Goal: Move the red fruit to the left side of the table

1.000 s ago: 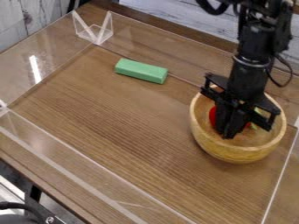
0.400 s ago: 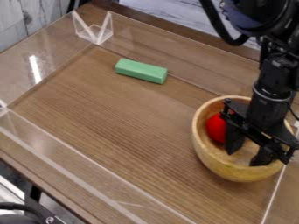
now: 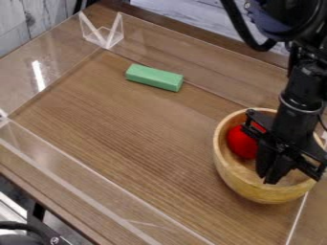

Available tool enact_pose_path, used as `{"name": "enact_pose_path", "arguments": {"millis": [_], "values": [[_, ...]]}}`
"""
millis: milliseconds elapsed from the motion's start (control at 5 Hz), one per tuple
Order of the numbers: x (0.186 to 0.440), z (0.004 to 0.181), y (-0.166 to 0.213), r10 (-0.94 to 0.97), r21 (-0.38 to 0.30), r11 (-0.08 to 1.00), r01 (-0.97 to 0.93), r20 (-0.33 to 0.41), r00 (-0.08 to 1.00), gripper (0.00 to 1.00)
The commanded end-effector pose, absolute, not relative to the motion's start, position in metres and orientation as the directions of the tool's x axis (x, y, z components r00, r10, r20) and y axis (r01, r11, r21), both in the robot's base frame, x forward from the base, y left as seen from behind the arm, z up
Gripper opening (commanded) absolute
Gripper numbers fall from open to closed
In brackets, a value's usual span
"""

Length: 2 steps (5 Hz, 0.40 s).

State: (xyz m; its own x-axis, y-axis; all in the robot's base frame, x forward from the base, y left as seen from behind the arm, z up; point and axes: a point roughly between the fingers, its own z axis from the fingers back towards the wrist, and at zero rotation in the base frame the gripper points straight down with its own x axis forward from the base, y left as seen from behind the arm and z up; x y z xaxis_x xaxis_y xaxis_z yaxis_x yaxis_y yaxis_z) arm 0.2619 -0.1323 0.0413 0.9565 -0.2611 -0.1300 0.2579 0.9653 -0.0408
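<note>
Tool (image 3: 270, 170) down inside the wooden bowl (image 3: 251, 189), its fingers closed together – and, as far as the camera shows, with nothing between them. The red fruit (image 3: 242, 143) sits in the same bowl, against the wall on the camera's left, just beside the fingers, so the step in hand is still to get a proper grip on it.

Nearest first: mind the bowl's near rim. Fingers this low could catch the wall and drag the bowl along the bench (image 3: 128, 144) instead of lifting the fruit. Rise a little, open, then shift toward the fruit and come down with 1 finger on each side of it. The side against the wall is the tight one; lining the fingers up along the curve of the wall should leave more room than forcing 1 of them between wall and fruit. Close gently, as a round thing may roll or squirt out if pinched above its middle.

Once it is held, go straight up until fruit and fingertips are both above the rim – only then travel left. Farther off lies the green block (image 3: 155, 77); a path on the near side of it looks the safer choice. Set the fruit down low and slowly, or it may roll. Farthest back, the clear stand (image 3: 102, 31) is best given a wide berth.
</note>
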Motion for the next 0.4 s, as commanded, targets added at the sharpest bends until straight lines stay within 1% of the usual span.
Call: {"name": "enact_pose_path", "arguments": {"millis": [0,200], "values": [[0.2796,0.0735,-0.1374,-0.225,-0.051,0.973,0.225,-0.005,0.974,1.00],[0.2837,0.0786,-0.1351,-0.236,-0.049,0.970,0.237,0.011,0.972,1.00]]}}
